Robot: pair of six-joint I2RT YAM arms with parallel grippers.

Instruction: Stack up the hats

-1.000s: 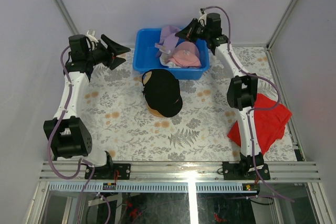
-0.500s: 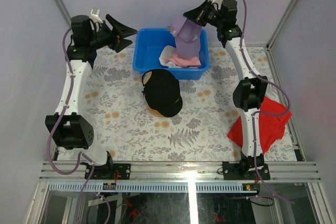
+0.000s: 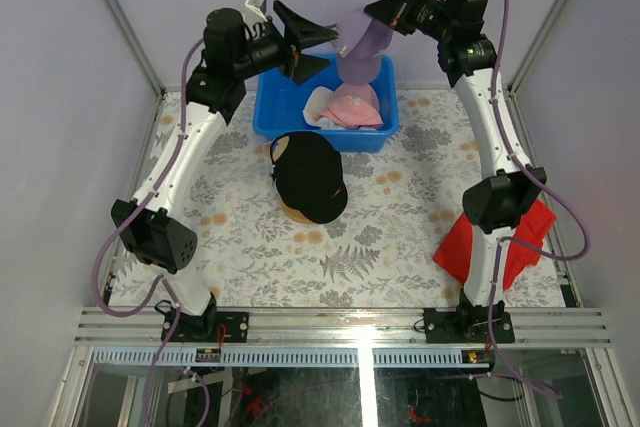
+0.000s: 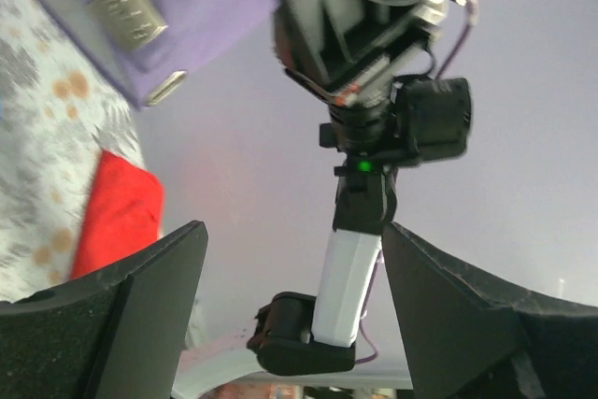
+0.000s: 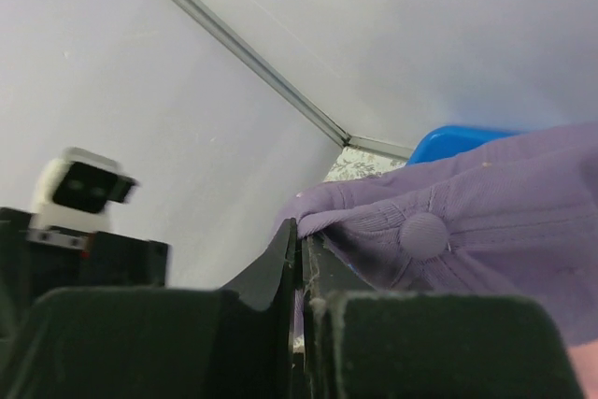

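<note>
My right gripper (image 3: 372,11) is shut on the edge of the lavender cap (image 3: 360,47) and holds it up in the air above the blue bin (image 3: 272,99). In the right wrist view the jaws (image 5: 301,231) pinch the cap's fabric (image 5: 467,221). My left gripper (image 3: 330,42) is open and empty, raised beside the hanging cap; its wrist view shows the cap's strap and buckle (image 4: 126,11) at top left. The pink cap (image 3: 352,107) and the white cap (image 3: 318,103) lie in the bin. The black cap (image 3: 310,175) sits on the tan cap (image 3: 295,213) on the table.
A red cloth (image 3: 505,232) lies at the right edge of the table by the right arm's base. The floral tablecloth (image 3: 250,237) covers the table. White walls and metal frame posts stand close behind the bin.
My right gripper has lifted the lavender cap out of the bin and higher. My left arm has swung right from the far left, bringing its open gripper up next to the cap.
</note>
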